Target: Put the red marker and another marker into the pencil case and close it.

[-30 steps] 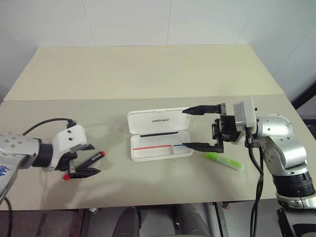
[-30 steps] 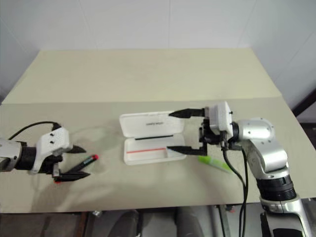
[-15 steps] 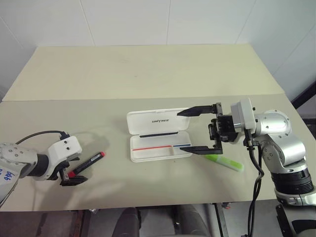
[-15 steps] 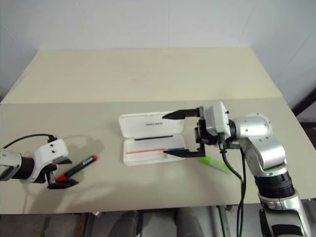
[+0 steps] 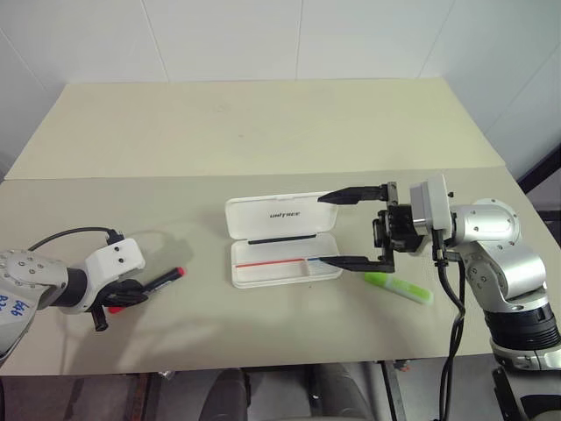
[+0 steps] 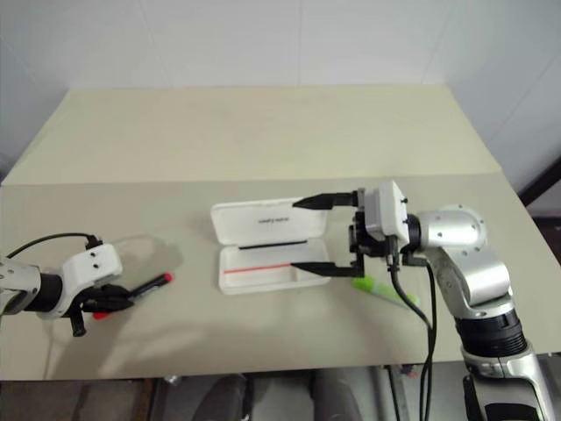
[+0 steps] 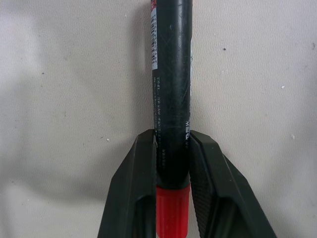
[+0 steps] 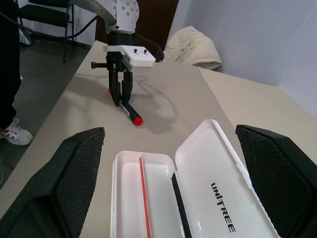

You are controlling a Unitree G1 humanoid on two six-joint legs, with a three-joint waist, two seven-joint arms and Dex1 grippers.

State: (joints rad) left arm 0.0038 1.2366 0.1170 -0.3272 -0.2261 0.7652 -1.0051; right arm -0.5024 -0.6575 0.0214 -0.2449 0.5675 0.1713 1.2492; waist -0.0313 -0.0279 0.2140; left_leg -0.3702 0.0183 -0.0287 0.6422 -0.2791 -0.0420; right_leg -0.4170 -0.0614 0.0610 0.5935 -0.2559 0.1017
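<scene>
Red marker [image 5: 164,280] lay on the surface [image 5: 263,132], well to the left of the pencil case [image 5: 282,239], with the left hand [image 7: 171,186] clamped on its black barrel just above the red end. This looked like the pick-up step, grip just made. Next, a lift and carry to the open white case was called for. Right hand [image 5: 351,228] hung spread wide beside the case, the green highlighter [image 5: 398,287] lying near it.

Silver arms, white wrist housings, black two-finger grippers — left gripper [image 5: 131,296], right gripper [image 5: 337,229] — black cables.
</scene>
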